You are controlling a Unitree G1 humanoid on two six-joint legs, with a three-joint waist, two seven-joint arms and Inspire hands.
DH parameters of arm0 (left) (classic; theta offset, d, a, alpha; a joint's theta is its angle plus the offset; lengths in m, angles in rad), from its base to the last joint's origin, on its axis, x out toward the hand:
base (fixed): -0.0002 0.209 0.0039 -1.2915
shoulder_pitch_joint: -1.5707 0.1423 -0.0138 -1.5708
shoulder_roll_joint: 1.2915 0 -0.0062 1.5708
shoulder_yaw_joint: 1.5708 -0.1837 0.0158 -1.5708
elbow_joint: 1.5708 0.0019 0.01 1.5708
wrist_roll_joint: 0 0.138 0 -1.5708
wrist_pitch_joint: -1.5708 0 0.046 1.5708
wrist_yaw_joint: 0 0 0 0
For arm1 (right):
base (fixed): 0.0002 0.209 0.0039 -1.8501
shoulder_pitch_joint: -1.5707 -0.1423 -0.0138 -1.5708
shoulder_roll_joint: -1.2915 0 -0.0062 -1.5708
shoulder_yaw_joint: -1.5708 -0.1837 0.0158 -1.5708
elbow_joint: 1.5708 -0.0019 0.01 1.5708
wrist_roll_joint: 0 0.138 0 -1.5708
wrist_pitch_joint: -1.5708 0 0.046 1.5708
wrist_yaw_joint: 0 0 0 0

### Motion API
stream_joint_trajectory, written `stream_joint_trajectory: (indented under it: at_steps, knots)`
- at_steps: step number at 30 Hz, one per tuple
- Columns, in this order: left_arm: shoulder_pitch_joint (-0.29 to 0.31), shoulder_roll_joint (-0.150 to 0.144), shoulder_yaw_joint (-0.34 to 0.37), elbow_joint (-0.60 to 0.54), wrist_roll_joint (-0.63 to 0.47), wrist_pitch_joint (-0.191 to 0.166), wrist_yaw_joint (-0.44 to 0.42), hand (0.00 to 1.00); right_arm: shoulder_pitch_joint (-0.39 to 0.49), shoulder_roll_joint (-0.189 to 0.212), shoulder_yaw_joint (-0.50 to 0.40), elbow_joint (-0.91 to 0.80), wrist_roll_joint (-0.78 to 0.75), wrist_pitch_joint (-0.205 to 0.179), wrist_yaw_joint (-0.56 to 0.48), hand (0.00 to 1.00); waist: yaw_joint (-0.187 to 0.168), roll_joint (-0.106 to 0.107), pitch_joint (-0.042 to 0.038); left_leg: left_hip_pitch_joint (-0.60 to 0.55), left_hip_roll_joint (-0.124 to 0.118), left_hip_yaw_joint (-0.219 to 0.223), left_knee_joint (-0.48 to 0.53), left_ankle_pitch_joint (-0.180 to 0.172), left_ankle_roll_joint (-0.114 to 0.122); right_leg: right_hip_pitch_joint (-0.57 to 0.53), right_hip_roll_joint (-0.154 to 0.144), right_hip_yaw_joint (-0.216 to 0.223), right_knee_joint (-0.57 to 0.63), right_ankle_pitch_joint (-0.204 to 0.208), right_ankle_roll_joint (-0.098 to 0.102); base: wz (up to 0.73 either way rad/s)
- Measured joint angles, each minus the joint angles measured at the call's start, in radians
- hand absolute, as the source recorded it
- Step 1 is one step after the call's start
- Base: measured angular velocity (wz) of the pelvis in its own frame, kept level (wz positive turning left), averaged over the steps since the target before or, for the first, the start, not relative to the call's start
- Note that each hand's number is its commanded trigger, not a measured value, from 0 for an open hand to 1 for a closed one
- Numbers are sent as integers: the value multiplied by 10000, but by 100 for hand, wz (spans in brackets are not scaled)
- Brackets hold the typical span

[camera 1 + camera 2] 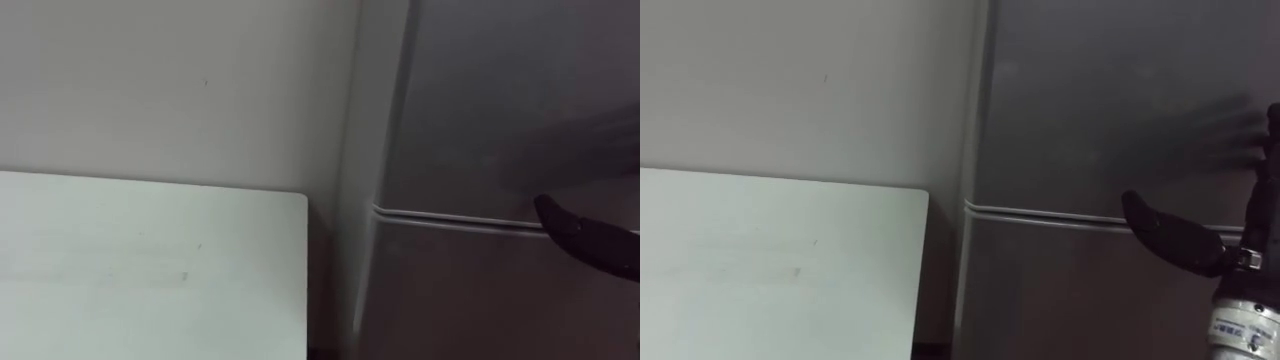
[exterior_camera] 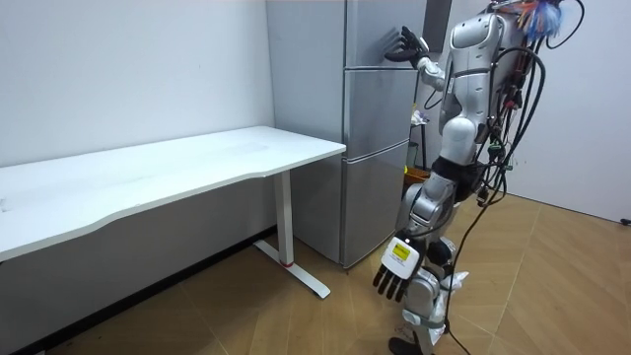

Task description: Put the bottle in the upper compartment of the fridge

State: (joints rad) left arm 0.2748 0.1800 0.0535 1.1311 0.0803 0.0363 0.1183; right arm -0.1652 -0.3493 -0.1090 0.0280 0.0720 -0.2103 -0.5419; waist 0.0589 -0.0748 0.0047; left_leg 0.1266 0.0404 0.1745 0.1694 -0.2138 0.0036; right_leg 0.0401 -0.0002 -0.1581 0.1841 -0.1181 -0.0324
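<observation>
Room view shows white table (image 2: 197,163) beside grey fridge (image 2: 375,128).

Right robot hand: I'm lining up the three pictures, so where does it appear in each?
Left eye view: the right robot hand at the right edge, at the fridge door seam.
Right eye view: the hand at lower right, at the seam.
Room view: the hand raised, top centre.
Shared landmark: the seam.
</observation>
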Motion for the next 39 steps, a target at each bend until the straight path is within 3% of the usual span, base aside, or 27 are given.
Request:
stream_joint_trajectory:
  at_steps: [6,11,13,17,21,25,30,35,39]
  knots:
    - [60,10,43,-17,15,-5,52,0,1,-40,-342,524,28,-401,7,0,-251,27,-32,-92,-3,-182,59,19,37,41,-111,-233,-39,-2,41,12]
    - [411,66,237,-430,1,-6,66,0,1,-119,-946,1034,1031,-360,129,0,-392,33,-101,-87,-39,-356,61,29,92,212,-148,-380,-157,67,109,13]
    - [488,79,241,-490,6,-9,89,0,27,-125,-1505,1332,2098,-166,223,0,-595,33,-105,-77,-108,-533,97,26,126,299,-158,-395,-178,35,163,27]
    - [519,2,642,-645,60,-11,94,0,484,-124,-2375,1699,3845,487,-37,0,-650,46,-129,-141,-161,-644,67,28,151,288,-172,-404,-303,8,210,3]
    - [716,-32,1001,-804,109,-1,108,0,739,-128,-3000,2394,5076,587,-505,0,-1050,130,-110,-122,-176,-644,-47,35,160,279,-138,-402,-289,11,216,0]
    - [767,-173,1596,-1373,109,-11,265,0,1036,-128,-3789,3226,6003,621,-891,0,-1106,161,-104,-118,-165,-459,-113,34,149,157,-100,-368,-280,-15,189,-7]
    - [679,-311,1667,-1472,87,9,286,0,1158,-98,-3937,4977,6480,710,-1003,0,-1318,158,-98,-115,-166,-416,-191,34,145,153,-117,-371,-306,-25,184,-4]
    - [661,-345,1721,-1486,100,1,393,0,2023,294,-3826,7265,6661,825,-635,0,-1319,159,-109,-98,-169,-439,-254,29,147,163,-136,-383,-296,-112,229,6]
    - [467,-472,1696,-1095,83,6,464,0,2780,1165,-2592,9861,6572,1212,181,0,-1086,241,-96,-91,-157,-419,-253,16,133,150,-133,-343,-292,-119,221,-4]
